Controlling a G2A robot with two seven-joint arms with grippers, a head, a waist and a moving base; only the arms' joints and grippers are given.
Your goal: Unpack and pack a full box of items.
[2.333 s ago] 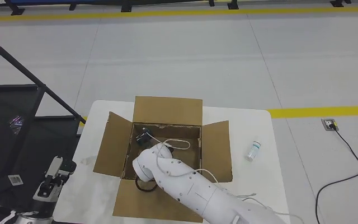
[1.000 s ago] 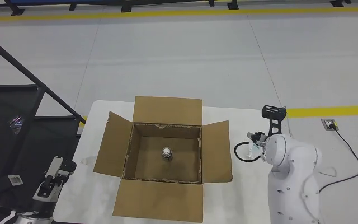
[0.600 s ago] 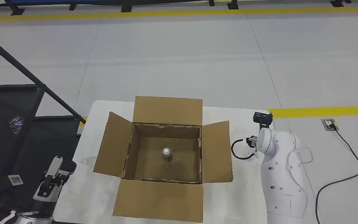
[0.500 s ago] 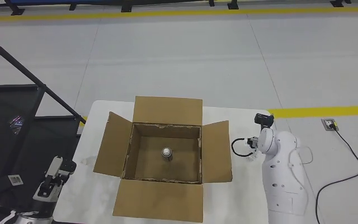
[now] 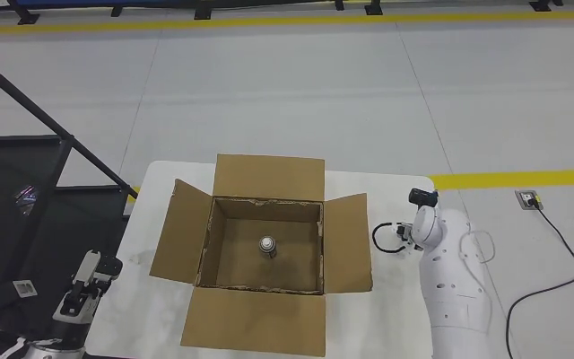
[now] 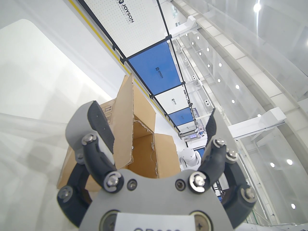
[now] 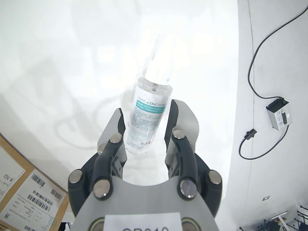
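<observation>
Likely a pick to set the bottle upright: right gripper (image 7: 146, 108) straddles the bottle (image 7: 151, 92) lying on the worktop (image 7: 60, 37) mid-frame, jaws part open, not clamped. Next move: close, lift, stand it upright on the table and let go. Left gripper (image 6: 154, 115) wide open, empty.

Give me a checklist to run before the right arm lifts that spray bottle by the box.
1. Spray bottle sits between the fingers of the right tool: ok.
2. Fingers closed firmly on it: not ok, a gap shows on one side.
3. Bottle lies flat on bare table: ok.
4. Box flaps open: ok.
5. Room in the box beside the small item standing inside: ok.
6. Left tool open, empty, apart from the box: ok.
</observation>
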